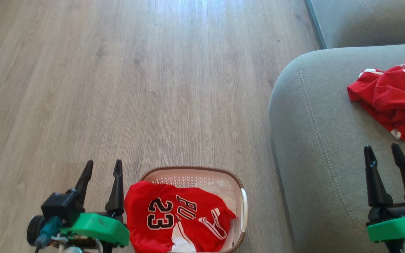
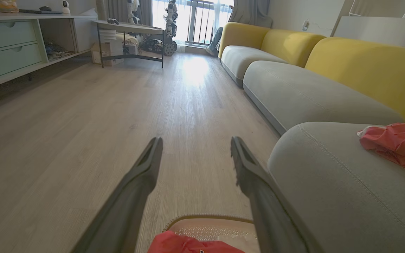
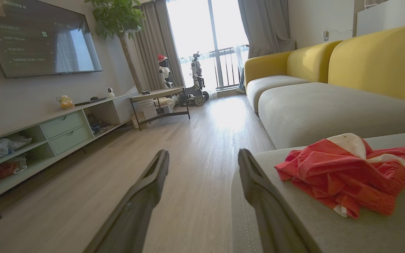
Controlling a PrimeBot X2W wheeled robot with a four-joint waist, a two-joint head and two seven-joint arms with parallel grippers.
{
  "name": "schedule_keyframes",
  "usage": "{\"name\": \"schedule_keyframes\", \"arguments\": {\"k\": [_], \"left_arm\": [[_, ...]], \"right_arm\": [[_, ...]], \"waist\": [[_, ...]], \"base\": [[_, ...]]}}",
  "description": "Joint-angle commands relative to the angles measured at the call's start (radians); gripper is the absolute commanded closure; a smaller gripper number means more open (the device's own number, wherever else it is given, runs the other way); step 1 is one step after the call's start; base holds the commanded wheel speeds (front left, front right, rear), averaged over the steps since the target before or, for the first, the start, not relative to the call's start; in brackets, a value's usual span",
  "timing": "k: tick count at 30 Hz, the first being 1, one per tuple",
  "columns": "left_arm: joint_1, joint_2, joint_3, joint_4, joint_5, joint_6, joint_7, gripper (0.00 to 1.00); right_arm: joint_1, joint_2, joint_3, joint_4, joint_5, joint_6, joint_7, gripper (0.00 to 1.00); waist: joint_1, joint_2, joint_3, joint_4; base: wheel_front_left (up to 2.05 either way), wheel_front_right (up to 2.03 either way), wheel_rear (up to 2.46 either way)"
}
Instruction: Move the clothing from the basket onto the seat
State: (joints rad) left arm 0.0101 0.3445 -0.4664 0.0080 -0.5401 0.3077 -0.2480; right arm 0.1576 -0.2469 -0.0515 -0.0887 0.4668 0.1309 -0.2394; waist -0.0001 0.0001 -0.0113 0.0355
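Laundry job, partway through by my reckoning. One crumpled red garment [image 1: 389,98] with white trim lies on the grey seat [image 1: 322,147] at two o'clock in my head view. A red jersey [image 1: 167,218] marked "23" sits in the cream basket [image 1: 243,207] on the wooden floor [image 1: 153,88] at six o'clock, covering the basket's left rim. Something white shows beside it in the basket; I cannot tell whether that is more clothing.

My left gripper [image 1: 103,163] is at seven o'clock, just beside the basket's left edge, fingers pointing to twelve. Its jaws are spread wide and empty, touching nothing. My right gripper [image 1: 381,147] is at four o'clock, above the near part of the seat, equally wide and empty, with the red garment beyond its tips and apart from them.

The step in hand looks like the reach for the jersey. I judge that the left gripper, being nearer, would need to swing toward three o'clock over the basket, dip in, pinch a fold of the thin cloth, lift it clear of the rim and carry it across to the seat.
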Motion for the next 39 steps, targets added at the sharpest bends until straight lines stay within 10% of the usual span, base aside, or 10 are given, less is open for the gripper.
{"name": "schedule_keyframes", "arguments": {"k": [1, 23, 39], "left_arm": [[-0.038, 0.011, 0.053, -0.033, 0.010, -0.001, -0.011, 0.00], [-0.184, -0.040, 0.017, 0.019, 0.038, -0.031, 0.021, 0.00], [-0.423, -0.118, -0.056, 0.321, 0.044, -0.109, 0.082, 0.00]], "right_arm": [[-0.026, -0.015, 0.022, -0.038, -0.006, 0.000, -0.011, 0.00], [-0.164, -0.065, 0.029, -0.052, 0.032, 0.000, -0.017, 0.00], [-0.328, -0.099, 0.043, -0.096, 0.076, 0.000, -0.022, 0.00]], "waist": [[0.0001, -0.0001, 0.002, 0.001], [0.0001, -0.0001, 0.216, -0.059], [0.0001, -0.0001, 0.473, -0.135]], "base": [[0.00, 0.00, 0.00], [0.00, 0.00, 0.00], [0.00, 0.00, 0.00]]}}
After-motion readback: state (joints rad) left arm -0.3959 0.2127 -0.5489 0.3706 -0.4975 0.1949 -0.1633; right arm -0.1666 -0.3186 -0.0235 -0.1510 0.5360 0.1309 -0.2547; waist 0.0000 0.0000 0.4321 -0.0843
